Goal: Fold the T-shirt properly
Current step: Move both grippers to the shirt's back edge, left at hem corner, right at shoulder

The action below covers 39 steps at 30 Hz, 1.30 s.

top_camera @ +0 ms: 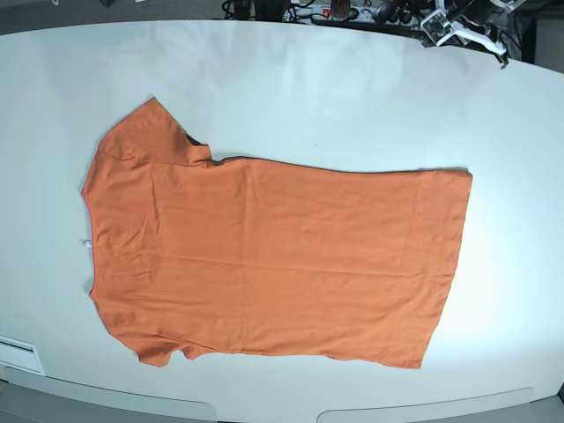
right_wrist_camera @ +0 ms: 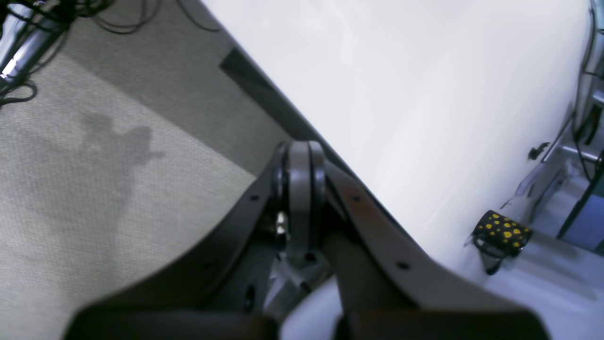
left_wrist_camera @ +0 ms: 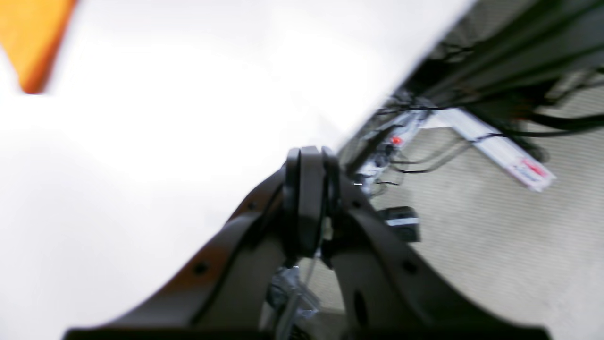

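Note:
The orange T-shirt [top_camera: 273,256] lies flat on the white table [top_camera: 352,97], neckline and sleeves toward the left of the base view, hem toward the right. One sleeve sticks out at the upper left. My left gripper shows at the top right of the base view. My left gripper [left_wrist_camera: 309,163] is shut with nothing in it and hangs over the table's edge; a corner of the T-shirt [left_wrist_camera: 33,42] shows at the top left of that blurred view. In the right wrist view my right gripper [right_wrist_camera: 302,156] is shut, holds nothing and sits over another table edge, with no cloth in sight.
Cables and a power strip [left_wrist_camera: 500,151] lie on the carpet beyond the table edge. A black bag with yellow dots [right_wrist_camera: 501,232] sits by a metal frame [right_wrist_camera: 566,151]. More cables and gear [top_camera: 370,11] line the table's far edge.

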Motion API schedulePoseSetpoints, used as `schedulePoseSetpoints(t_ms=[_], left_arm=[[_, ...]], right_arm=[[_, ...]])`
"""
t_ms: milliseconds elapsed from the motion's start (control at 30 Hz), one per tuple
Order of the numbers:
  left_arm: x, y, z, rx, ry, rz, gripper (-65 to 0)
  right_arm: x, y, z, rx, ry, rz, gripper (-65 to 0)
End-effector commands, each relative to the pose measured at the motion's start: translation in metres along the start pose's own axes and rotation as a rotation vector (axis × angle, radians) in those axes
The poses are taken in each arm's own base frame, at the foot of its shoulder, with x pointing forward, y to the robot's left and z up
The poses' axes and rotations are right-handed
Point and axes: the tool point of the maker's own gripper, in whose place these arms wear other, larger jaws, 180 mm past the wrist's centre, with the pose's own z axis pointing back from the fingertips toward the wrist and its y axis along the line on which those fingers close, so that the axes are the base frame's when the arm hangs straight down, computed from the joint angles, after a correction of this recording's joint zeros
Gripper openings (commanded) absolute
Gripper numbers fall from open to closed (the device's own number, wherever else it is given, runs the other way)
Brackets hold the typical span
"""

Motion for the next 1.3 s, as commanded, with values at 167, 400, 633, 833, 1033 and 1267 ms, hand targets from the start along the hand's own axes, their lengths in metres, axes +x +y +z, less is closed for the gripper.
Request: schedulePoseSetpoints(t_ms=[167, 400, 633, 833, 1033, 1267], left_arm=[[0.017, 0.036, -0.006, 0.066, -0.066, -0.172, -65.0], [0.005, 0.093, -0.031, 0.08, -0.115, -0.379, -65.0], [0.009, 0.146, -0.037, 0.029, -0.198, -0.504, -24.6], [-0.002, 0.168, -0.057, 0.015, -0.123, -0.645, -24.2], [-0.005, 0.165, -0.084, -0.004, -0.099, -0.751, -24.3], [-0.01, 0.167, -0.105, -0.032, -0.07, -0.81, -24.5]], right_arm=[[0.055, -0.012, -0.012, 0.012, -0.25, 0.007, -65.0], [0.113, -0.035, -0.03, 0.024, -0.43, -0.089, -65.0], [0.126, -0.037, -0.031, 0.049, -0.472, -0.137, -65.0], [0.127, -0.034, -0.03, 0.072, -0.476, -0.157, -65.0], [0.129, -0.03, -0.029, 0.091, -0.486, -0.146, -65.0], [0.129, -0.03, -0.029, 0.092, -0.485, -0.145, -65.0]])
